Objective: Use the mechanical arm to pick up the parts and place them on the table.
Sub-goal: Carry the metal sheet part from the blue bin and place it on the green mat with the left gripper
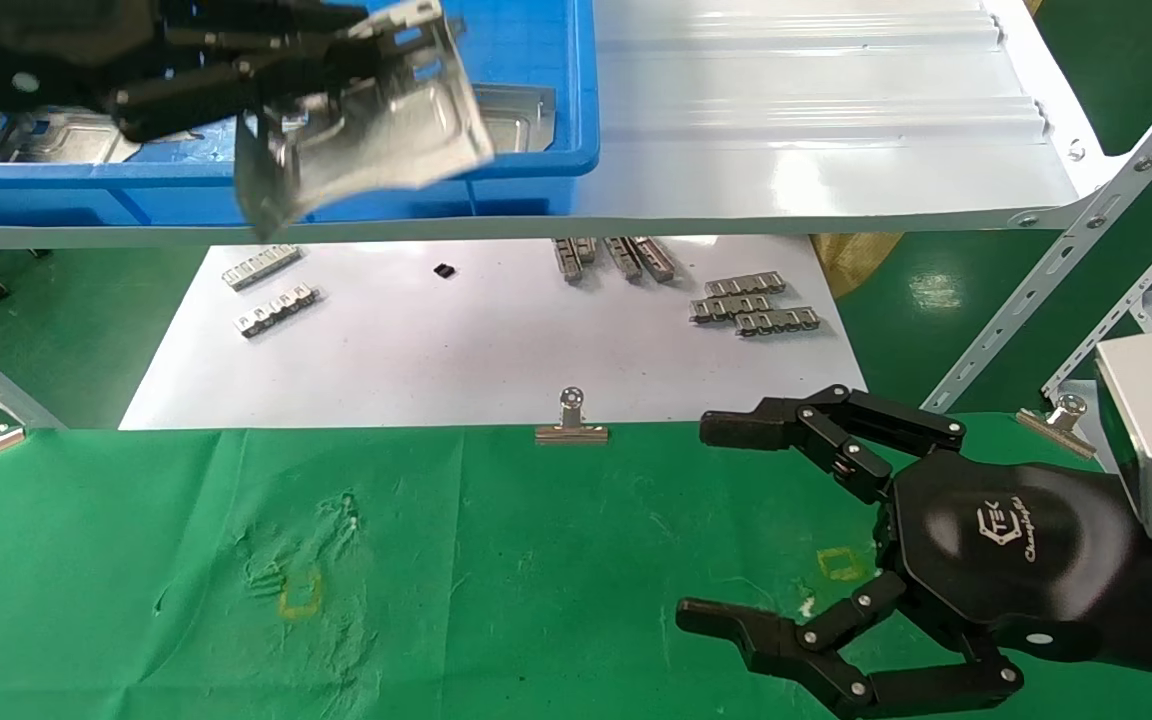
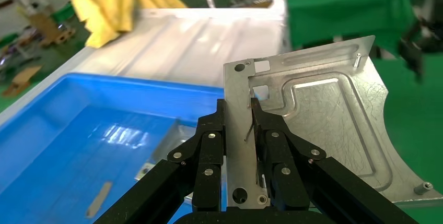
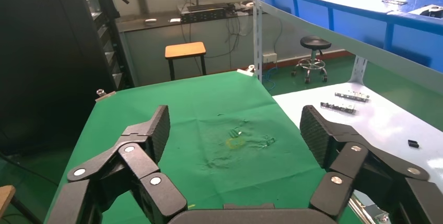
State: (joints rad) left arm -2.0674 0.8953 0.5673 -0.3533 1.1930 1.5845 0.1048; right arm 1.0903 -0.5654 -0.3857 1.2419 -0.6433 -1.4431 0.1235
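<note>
Green cloth covers the table (image 1: 536, 560) in the head view, with a white sheet (image 1: 476, 340) behind it under a glossy white shelf (image 1: 816, 130) carrying a blue bin (image 1: 536, 100); the left gripper (image 1: 276, 80) holds a silver part (image 1: 386, 130) in the air at the bin's front wall, and the right gripper (image 1: 736, 520) hovers over the cloth's right side, fingers spread. Left wrist view: both black fingers (image 2: 209, 151) clamp the part's (image 2: 324, 125) folded edge above the bin (image 2: 78, 130). Right wrist view: the right gripper (image 3: 235, 130) stands wide apart and empty above the table (image 3: 198, 114).

Bare table (image 1: 536, 560) below; right gripper (image 1: 706, 525) at its edge.
</note>
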